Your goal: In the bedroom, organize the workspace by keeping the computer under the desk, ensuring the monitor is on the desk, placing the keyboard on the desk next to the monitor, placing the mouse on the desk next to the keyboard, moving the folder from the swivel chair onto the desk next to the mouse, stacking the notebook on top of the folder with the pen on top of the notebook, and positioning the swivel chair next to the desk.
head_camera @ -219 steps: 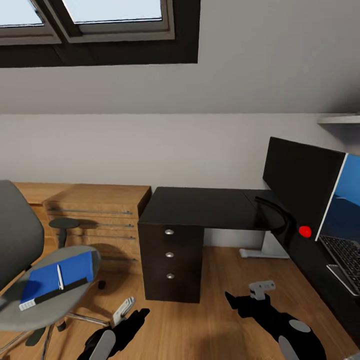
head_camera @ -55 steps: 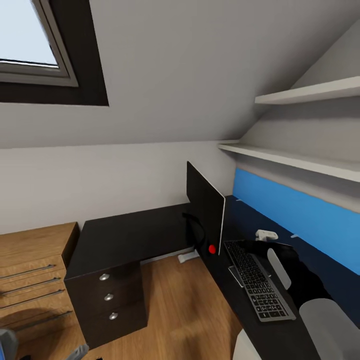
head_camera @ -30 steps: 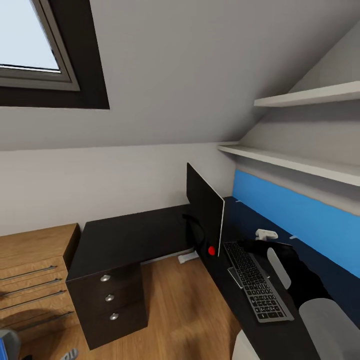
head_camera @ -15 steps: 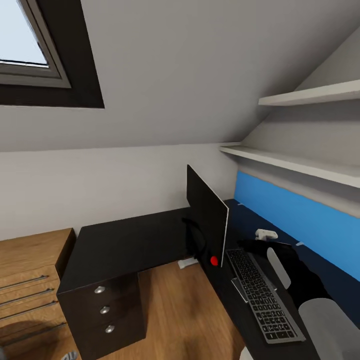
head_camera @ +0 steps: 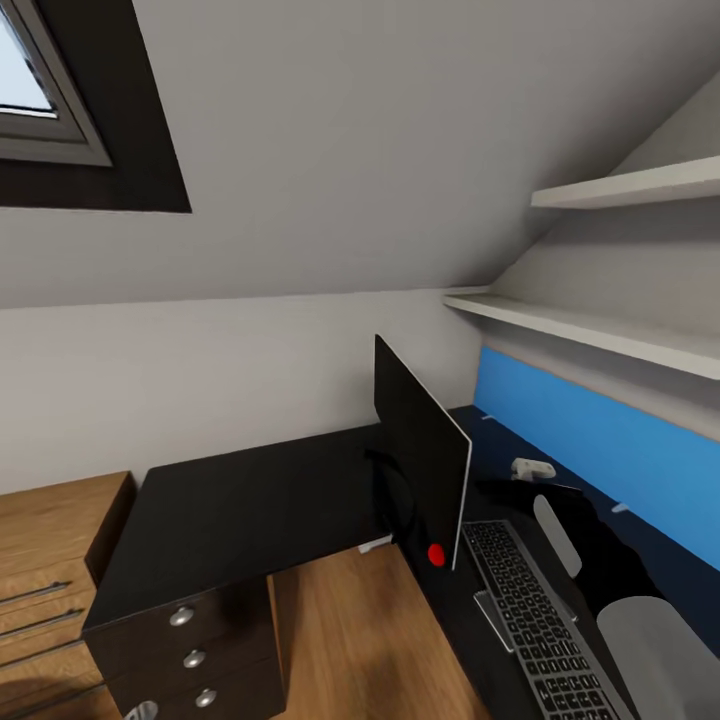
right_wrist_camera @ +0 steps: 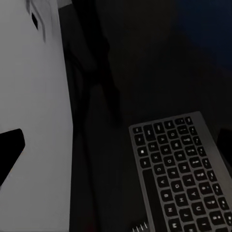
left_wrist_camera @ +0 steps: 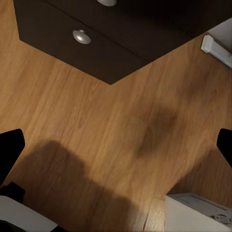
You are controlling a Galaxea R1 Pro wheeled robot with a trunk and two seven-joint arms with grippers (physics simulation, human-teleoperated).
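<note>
The black L-shaped desk (head_camera: 250,500) fills the middle of the head view. The monitor (head_camera: 425,470) stands on it edge-on, and its light grey back (right_wrist_camera: 34,111) shows in the right wrist view. The silver-grey keyboard (head_camera: 545,630) lies on the desk right beside the monitor. My right arm (head_camera: 590,545) reaches over the desk behind the keyboard. My right gripper (right_wrist_camera: 116,147) hovers open above the keyboard (right_wrist_camera: 179,169) with nothing between its fingers. My left gripper (left_wrist_camera: 116,145) hangs open over the wooden floor near the drawer unit (left_wrist_camera: 82,36). The swivel chair, folder, notebook, pen and mouse are out of view.
A long blue wall panel (head_camera: 600,450) runs behind the desk under two white shelves (head_camera: 590,335). A wooden dresser (head_camera: 50,560) stands left of the drawer unit (head_camera: 190,635). A white desk foot (left_wrist_camera: 215,43) and the corner of a white box (left_wrist_camera: 198,212) rest on the floor.
The camera has swung right and closer to the desk, so the chair with the folder left the picture. My right arm rose from floor level to above the keyboard.
</note>
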